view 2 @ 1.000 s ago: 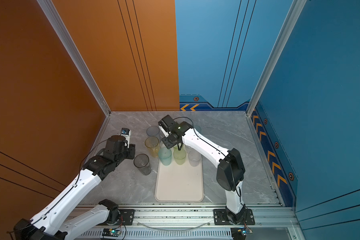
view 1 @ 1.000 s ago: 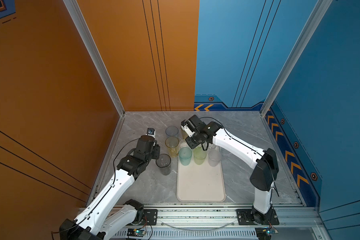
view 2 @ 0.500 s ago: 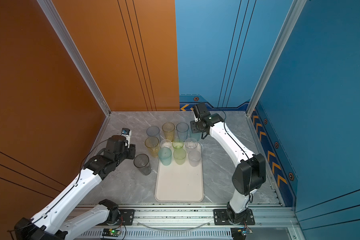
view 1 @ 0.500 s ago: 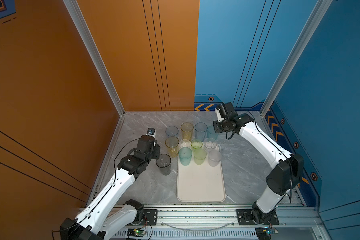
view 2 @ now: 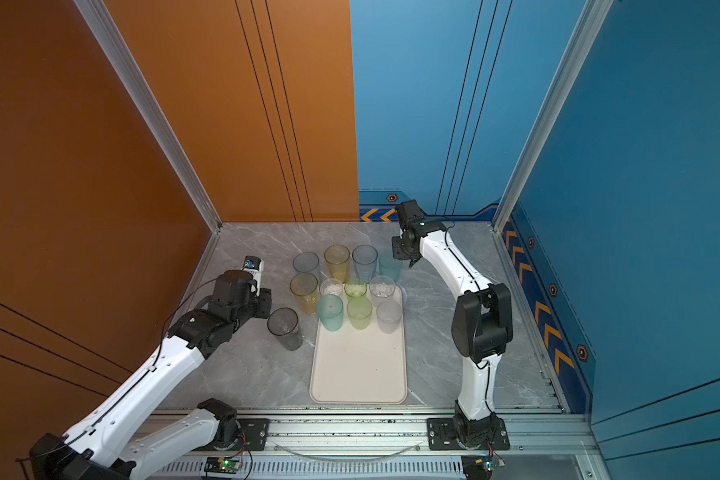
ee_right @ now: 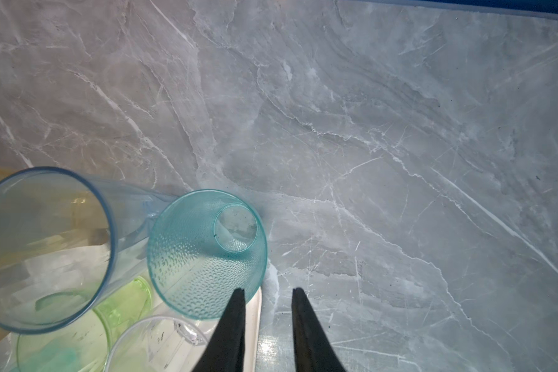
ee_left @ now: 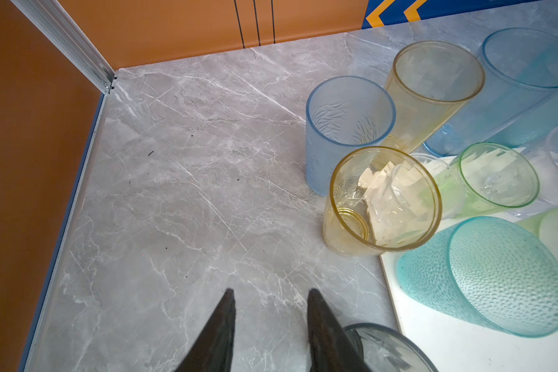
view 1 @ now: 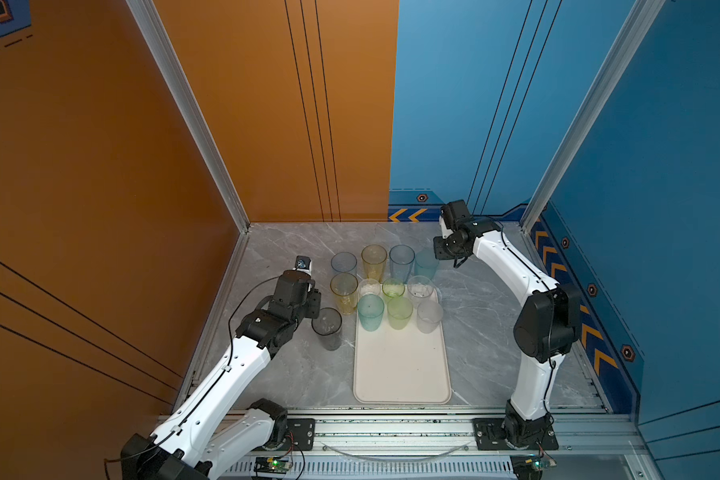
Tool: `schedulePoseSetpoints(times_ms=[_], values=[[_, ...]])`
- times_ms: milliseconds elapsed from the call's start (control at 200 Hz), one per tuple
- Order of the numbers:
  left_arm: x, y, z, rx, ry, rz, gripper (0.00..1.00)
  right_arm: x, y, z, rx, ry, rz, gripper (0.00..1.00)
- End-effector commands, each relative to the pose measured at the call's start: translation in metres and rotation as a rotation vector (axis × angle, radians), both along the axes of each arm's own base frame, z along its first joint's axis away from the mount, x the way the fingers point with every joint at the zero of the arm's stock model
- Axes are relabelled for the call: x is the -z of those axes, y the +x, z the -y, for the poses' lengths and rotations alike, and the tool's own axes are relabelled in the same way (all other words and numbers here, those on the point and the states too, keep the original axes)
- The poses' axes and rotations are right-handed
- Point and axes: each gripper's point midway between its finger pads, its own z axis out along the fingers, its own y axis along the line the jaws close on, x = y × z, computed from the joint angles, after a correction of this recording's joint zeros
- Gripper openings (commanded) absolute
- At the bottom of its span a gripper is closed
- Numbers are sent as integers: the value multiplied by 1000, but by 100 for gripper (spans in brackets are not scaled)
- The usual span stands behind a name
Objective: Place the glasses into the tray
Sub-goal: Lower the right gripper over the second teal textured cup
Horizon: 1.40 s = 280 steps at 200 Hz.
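Twelve glasses stand upright on the grey marble worktop [view 1: 316, 374], six of them on the one cream tray [view 1: 400, 374].

Farthest left, the left tool [ee_left: 268, 291] hangs well above bare worktop, its two dark fingers parted with nothing between them. Just beside it stands the single grey glass [view 1: 327, 328], off the tray near its left rim. I cannot tell whether a finger touches it.

Next comes a pair on the worktop: a short yellow glass [view 1: 344, 293] and, behind it, a short blue glass [view 1: 344, 262]. Three more follow in a row beyond the tray's far rim: a tall yellow glass [view 1: 373, 262], a tall blue glass [view 1: 401, 262] and the back teal glass [view 1: 427, 264]. That makes six off the tray.

The six on the tray crowd its far end in two rows of three. The back row holds a short clear glass [view 1: 369, 287], a short green glass [view 1: 393, 287] and a wider clear glass [view 1: 420, 287]. The front row holds the front teal glass [view 1: 370, 311], a taller green glass [view 1: 400, 311] and a frosted clear glass [view 1: 430, 316].

By colour: three clear, two yellow, two blue, two teal, two green, one grey.

Farthest right, the right tool [ee_right: 268, 290] is by the back teal glass with its fingers apart. In the wrist view one fingertip lies over that glass's rim and the other over bare worktop. Contact cannot be told.
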Motion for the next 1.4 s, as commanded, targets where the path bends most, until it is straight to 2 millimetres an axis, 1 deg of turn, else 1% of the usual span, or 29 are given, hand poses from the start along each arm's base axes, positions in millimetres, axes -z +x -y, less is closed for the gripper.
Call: schedulePoseSetpoints(times_ms=[0, 320, 571, 776, 921, 926, 936, 956, 1167, 1267, 1397], values=[[-8, 1, 1, 8, 11, 9, 38, -2, 1, -1, 6, 29, -20, 23], [-6, 2, 1, 6, 16, 4, 38, 13, 8, -1, 11, 30, -52, 20], [-4, 1, 0, 6, 18, 0, 38, 26, 11, -1, 14, 29, -77, 20], [-4, 1, 0, 5, 20, 1, 38, 32, 13, 0, 16, 27, -89, 20], [-4, 2, 0, 5, 21, -1, 38, 32, 13, 1, 17, 30, -87, 20], [-4, 2, 0, 4, 21, -1, 38, 32, 13, 1, 17, 30, -89, 20], [-4, 2, 0, 5, 20, 1, 38, 42, 13, 1, 18, 25, -109, 20], [-4, 1, 0, 5, 21, 1, 38, 46, 14, 1, 19, 23, -117, 20], [-5, 1, 0, 5, 20, 2, 38, 51, 16, 1, 20, 28, -125, 19], [-5, 1, 0, 5, 21, 2, 38, 50, 17, 0, 19, 31, -124, 18], [-5, 1, 0, 6, 20, 4, 38, 54, 17, -1, 15, 30, -136, 17]])
